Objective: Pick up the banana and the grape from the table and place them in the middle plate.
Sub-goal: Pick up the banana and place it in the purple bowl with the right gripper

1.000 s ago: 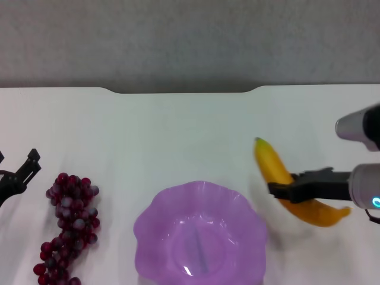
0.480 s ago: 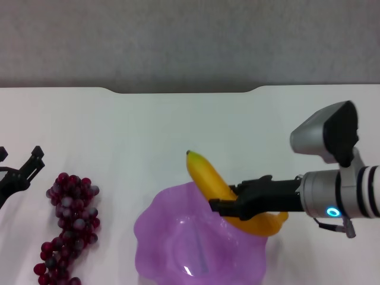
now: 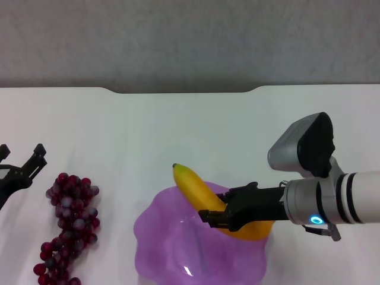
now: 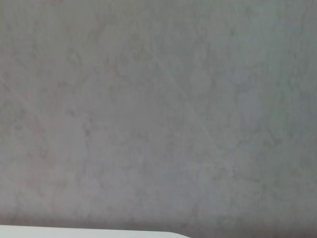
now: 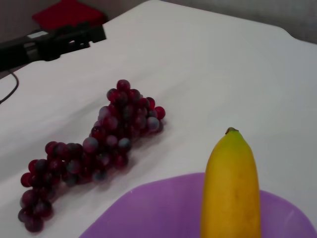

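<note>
My right gripper (image 3: pixel 217 217) is shut on the yellow banana (image 3: pixel 199 192) and holds it over the purple scalloped plate (image 3: pixel 160 237), its dark tip past the plate's far rim. In the right wrist view the banana (image 5: pixel 230 188) rises over the plate (image 5: pixel 143 208). The bunch of dark red grapes (image 3: pixel 70 225) lies on the white table (image 3: pixel 178 130) left of the plate; it also shows in the right wrist view (image 5: pixel 99 148). My left gripper (image 3: pixel 21 169) is open at the left edge, just left of the grapes. The left wrist view shows grey wall and a strip of the white table's edge.
The table's notched far edge (image 3: pixel 181 90) runs along the back against a grey wall. A dark arm part (image 5: pixel 49 42) and a red object (image 5: pixel 67 12) show beyond the grapes in the right wrist view.
My right gripper has carried the banana left, from the plate's right side to over the plate. The left gripper has hardly moved.
</note>
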`<state>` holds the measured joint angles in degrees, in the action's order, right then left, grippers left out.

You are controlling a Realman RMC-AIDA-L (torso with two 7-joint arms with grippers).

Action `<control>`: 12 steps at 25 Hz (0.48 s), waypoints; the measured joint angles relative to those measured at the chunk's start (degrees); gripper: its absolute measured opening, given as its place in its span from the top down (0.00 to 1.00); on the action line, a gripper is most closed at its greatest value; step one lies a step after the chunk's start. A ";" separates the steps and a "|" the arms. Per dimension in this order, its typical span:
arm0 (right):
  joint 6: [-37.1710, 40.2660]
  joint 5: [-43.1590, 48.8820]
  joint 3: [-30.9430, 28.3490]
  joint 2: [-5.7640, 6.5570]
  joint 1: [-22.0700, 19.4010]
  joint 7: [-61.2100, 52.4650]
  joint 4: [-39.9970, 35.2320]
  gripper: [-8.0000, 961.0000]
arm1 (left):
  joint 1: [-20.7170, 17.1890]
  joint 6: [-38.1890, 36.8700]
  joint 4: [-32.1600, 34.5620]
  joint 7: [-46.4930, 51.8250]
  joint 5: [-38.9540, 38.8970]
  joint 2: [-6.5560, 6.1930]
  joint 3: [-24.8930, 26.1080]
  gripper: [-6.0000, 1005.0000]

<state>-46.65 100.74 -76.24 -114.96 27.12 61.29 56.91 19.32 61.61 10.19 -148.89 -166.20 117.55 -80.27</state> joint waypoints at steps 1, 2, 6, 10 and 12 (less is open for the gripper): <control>0.20 -0.41 0.22 0.00 -0.09 0.79 -0.01 0.47 | 0.00 0.00 0.00 0.00 0.01 0.03 -0.02 0.14; 0.37 -0.80 0.48 0.00 -0.20 1.83 0.00 0.47 | 0.00 0.00 0.00 0.00 0.03 0.04 -0.05 0.14; 0.46 -1.84 1.64 -0.06 -0.42 5.55 0.44 0.45 | -0.18 0.00 0.00 0.00 0.02 0.04 -0.04 0.14; 0.94 -3.79 2.09 -0.09 -0.46 8.03 0.42 0.41 | -0.22 0.00 0.00 0.00 0.00 0.04 -0.04 0.14; 1.42 -4.17 1.72 -0.03 -0.93 8.37 0.53 0.33 | -0.25 0.00 0.00 0.00 0.00 0.05 -0.05 0.14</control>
<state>-45.22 96.56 -74.52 -114.99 26.19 69.66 57.44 19.07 61.61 10.19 -148.89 -166.20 117.60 -80.32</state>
